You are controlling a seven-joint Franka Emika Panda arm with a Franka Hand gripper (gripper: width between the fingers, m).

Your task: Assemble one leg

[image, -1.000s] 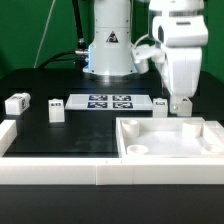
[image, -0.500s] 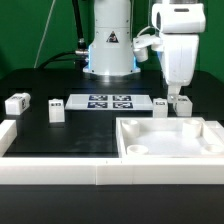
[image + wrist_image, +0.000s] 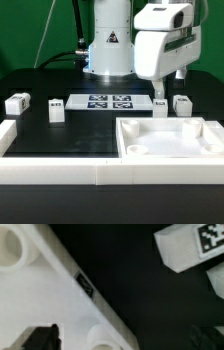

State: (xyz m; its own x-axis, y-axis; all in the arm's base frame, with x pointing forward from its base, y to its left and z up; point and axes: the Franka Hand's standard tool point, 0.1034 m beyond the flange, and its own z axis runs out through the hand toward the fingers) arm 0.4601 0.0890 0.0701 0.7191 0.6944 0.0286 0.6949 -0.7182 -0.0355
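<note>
Several small white tagged legs lie on the black table: two at the exterior view's left (image 3: 17, 102) (image 3: 57, 110) and two at the right (image 3: 160, 104) (image 3: 182, 104), behind the large white tray-like piece (image 3: 170, 140). My gripper (image 3: 166, 88) hangs above the two right legs, clear of them, open and empty. In the wrist view the gripper (image 3: 128, 339) shows one dark finger (image 3: 40, 336) over the tray-like piece (image 3: 40, 286). A tagged leg (image 3: 195, 246) and the edge of a second leg (image 3: 217, 280) lie beyond it.
The marker board (image 3: 110, 101) lies flat between the left and right legs. A white raised border (image 3: 50, 172) runs along the table's front and left side. The robot base (image 3: 108, 45) stands behind the marker board.
The gripper has stayed near the right legs, turning in place. The legs have not moved.
</note>
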